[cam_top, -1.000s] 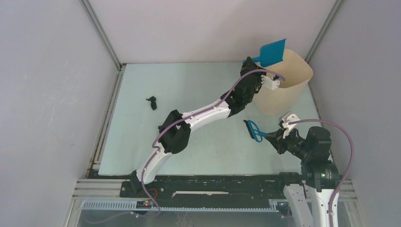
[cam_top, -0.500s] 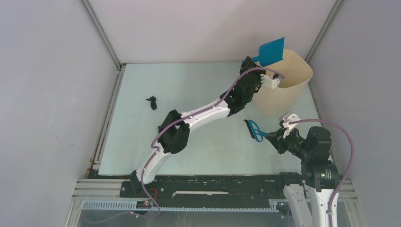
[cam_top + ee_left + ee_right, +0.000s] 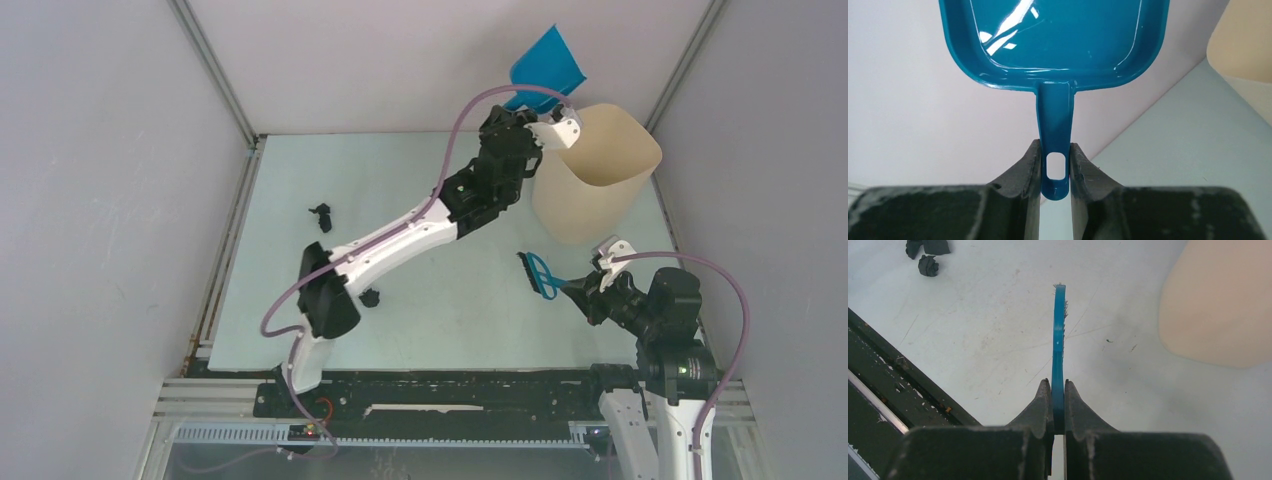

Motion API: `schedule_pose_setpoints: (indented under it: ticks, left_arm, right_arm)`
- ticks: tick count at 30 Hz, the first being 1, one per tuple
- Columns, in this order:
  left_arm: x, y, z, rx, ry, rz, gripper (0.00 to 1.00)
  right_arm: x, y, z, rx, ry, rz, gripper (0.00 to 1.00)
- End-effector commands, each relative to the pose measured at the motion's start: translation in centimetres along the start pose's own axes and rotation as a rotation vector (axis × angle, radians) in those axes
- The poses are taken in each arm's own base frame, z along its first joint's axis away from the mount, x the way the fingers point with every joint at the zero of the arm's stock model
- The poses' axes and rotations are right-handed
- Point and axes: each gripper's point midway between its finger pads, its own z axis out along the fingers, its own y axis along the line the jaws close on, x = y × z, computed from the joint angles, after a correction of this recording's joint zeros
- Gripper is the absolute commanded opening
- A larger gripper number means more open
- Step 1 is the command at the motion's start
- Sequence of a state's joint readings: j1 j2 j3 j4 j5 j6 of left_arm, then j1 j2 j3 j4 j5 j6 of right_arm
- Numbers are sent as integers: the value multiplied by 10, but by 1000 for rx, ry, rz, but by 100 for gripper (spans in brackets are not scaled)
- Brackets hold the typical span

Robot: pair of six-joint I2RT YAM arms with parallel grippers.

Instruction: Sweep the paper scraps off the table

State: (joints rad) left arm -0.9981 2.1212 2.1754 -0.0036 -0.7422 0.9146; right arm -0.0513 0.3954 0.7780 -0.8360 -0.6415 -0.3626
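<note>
With our left gripper [image 3: 1055, 150] clamped on the handle of the blue dustpan [image 3: 1053, 35] high beside the beige bin [image 3: 595, 190] and our right gripper [image 3: 1058, 387] pinching the brush [image 3: 1058, 335], we see dark paper scraps [image 3: 321, 215] lying on the table [image 3: 400, 180], well apart from both tools.

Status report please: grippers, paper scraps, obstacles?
Left gripper shut on blue plastic dustpan, raised near beige bin. Right gripper shut on small blue hand brush. Dark paper scraps on pale green table, one beside left arm.
</note>
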Motion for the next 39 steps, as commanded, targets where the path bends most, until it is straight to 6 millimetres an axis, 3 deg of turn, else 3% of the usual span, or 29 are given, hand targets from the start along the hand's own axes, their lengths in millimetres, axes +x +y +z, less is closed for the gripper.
schedule_pose_setpoints:
  ticks: [1, 5, 9, 16, 23, 26, 29, 33, 36, 39]
  left_arm:
    - [-12, 38, -57, -1, -5, -225, 0]
    - [-1, 38, -91, 77, -7, -378, 0]
    - [26, 18, -117, 179, 48, -485, 0]
    - [109, -15, -178, 268, 223, -625, 0]
    - [187, -41, -277, 471, 406, -830, 0]
    - [215, -15, -311, 422, 429, -933, 2]
    - [254, 26, -336, 248, 481, -994, 9]
    - [294, 77, -359, 12, 487, -1040, 14]
    - [302, 97, -365, -51, 458, -1054, 9]
    - [312, 112, -365, -143, 447, -1015, 3]
  right_arm:
    - [-3, 0, 0, -7, -16, -20, 0]
    - [-3, 0, 0, -7, -16, -20, 0]
    - [-3, 0, 0, -7, -15, -21, 0]
    - [-3, -1, 1, -3, -15, -18, 0]
    - [-3, 1, 1, -11, -15, -22, 0]
    - [-3, 8, 6, -74, -11, -24, 0]
    - [-14, 12, 17, -152, -17, -12, 0]
    - [-36, 43, 42, -328, 66, -43, 0]
    - [-41, 66, 62, -441, 173, -91, 0]
    - [-61, 90, 80, -541, 209, -125, 0]
